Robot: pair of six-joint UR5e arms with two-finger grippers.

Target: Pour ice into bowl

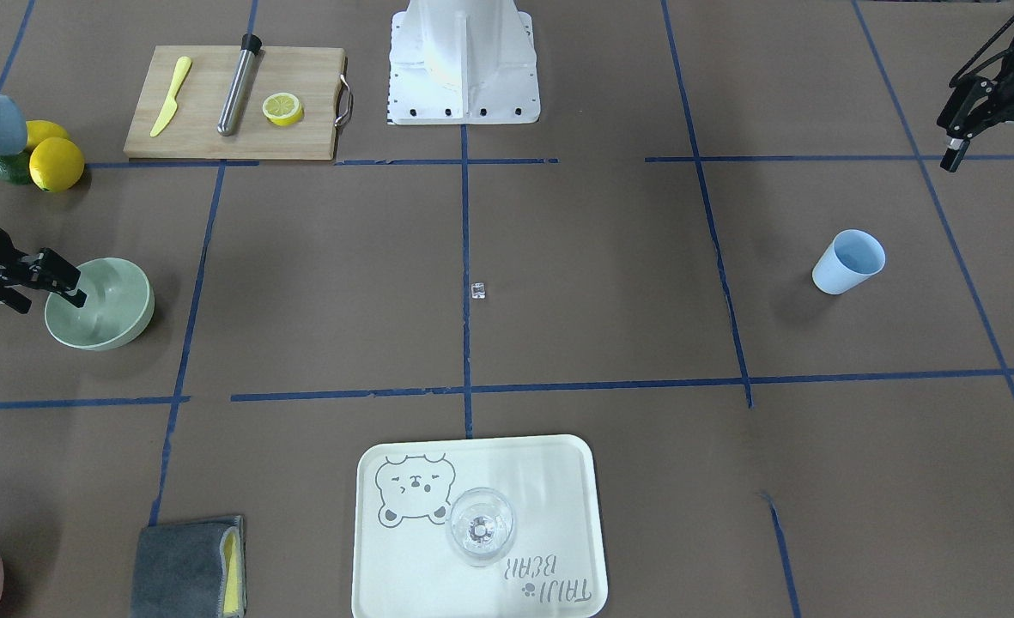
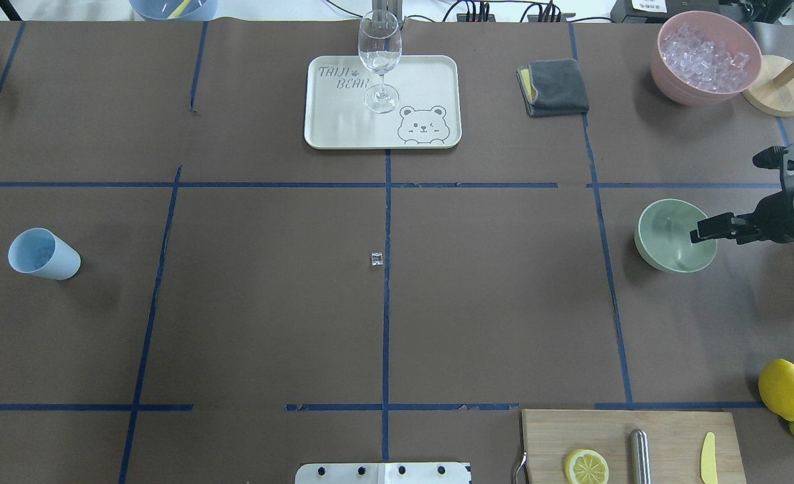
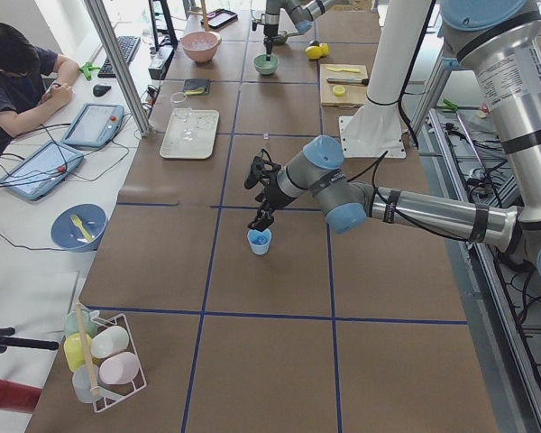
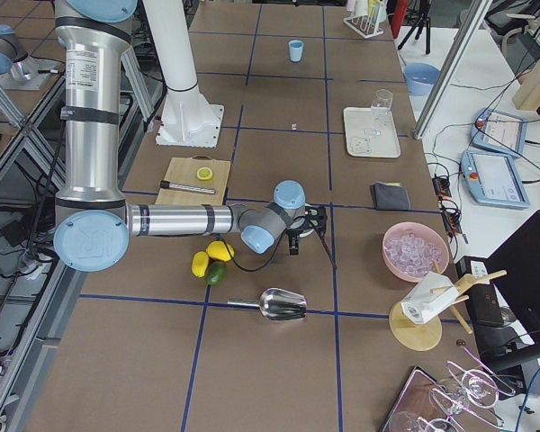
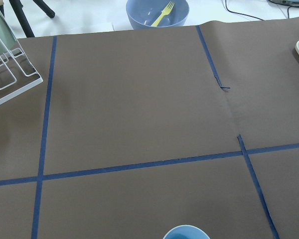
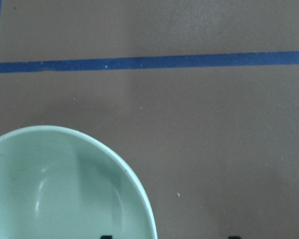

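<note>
Ice (image 1: 477, 291): you have one clear cube lying on the surface (image 1: 610, 275) at mid-table, well apart from the mint bowl (image 1: 120, 318). Your right gripper (image 1: 55, 305) is spread, its fingers (image 1: 64, 279) astride the bowl's rim. Your left gripper (image 1: 992, 167) hangs spread near the blue cup (image 1: 850, 262).

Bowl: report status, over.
Left claw open, holding nothing. Right claw open at bowl rim. Bowl looks empty; one ice cube loose mid-table. Nothing blocking bowl.
</note>
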